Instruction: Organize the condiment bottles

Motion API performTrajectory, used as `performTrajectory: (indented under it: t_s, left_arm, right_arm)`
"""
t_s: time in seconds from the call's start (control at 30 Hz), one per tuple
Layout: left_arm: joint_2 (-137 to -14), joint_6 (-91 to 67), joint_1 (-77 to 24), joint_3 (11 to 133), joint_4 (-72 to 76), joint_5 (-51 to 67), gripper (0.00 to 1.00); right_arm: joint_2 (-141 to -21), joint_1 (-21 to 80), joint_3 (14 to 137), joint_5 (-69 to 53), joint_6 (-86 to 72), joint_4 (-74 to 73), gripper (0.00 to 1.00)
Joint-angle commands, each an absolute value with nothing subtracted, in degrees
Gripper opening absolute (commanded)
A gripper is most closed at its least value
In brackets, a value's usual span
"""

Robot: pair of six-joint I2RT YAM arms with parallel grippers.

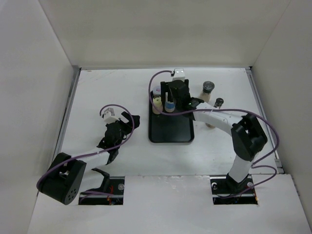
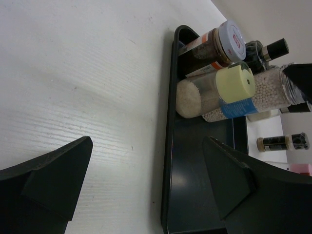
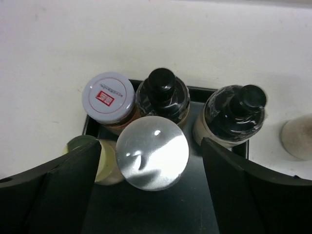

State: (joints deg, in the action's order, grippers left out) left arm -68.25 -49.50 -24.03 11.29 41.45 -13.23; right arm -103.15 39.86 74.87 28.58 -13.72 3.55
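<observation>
The black tray (image 1: 170,130) holds several condiment bottles at its far end. In the right wrist view these are a lilac-lidded jar (image 3: 107,97), a dark bottle with a black cap (image 3: 162,95), a second dark bottle (image 3: 236,114) at the far right corner, a cream-capped jar (image 3: 105,163) and a white-and-blue bottle with a shiny top (image 3: 152,152). My right gripper (image 3: 151,146) is open above the tray, its fingers either side of the shiny-topped bottle without touching it. My left gripper (image 1: 119,129) is open and empty over the table left of the tray.
On the table right of the tray stand a grey-lidded jar (image 1: 208,87), a small dark bottle (image 1: 219,102) and a cream object (image 1: 210,125). The near half of the tray (image 2: 195,170) holds nothing. White walls enclose the table.
</observation>
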Motion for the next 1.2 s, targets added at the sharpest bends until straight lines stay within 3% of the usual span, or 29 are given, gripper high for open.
performTrajectory:
  t_s: [0.0,0.17,0.4,0.8,1.07,1.17]
  left_arm:
    - [-67.59,-48.96,-23.51,11.43,44.82,-12.83,1.0]
    - [-67.67,-48.87,-23.68,11.34,44.82,-13.18,1.0]
    - [-68.02,-48.96,-24.48,11.69,44.91,-13.18,1.0]
    - [-67.77,-48.96,-25.09,11.69,44.74,-13.45,1.0]
    - [-68.12,-48.96,-25.44,11.69,44.91,-13.53,1.0]
    - [-68.82,-48.96,-25.44,11.87,44.91,-13.27,1.0]
  right_arm:
    - [-93.18,40.65,73.84,29.53,-14.41,6.77,0.91]
    - [-77.55,39.34,60.76,31.46,-16.87,6.42,0.95]
    - [-59.95,26.87,42.82,42.27,-25.82,-5.16,0.94]
    - [-67.76,21.58,40.26,33.14,-27.78,-3.27,0.92]
    - [-73.47,18.24,40.87,33.4,-25.93,1.93,0.68]
    - [-74.53,17.88,41.92,33.13,-25.14,1.67,0.54]
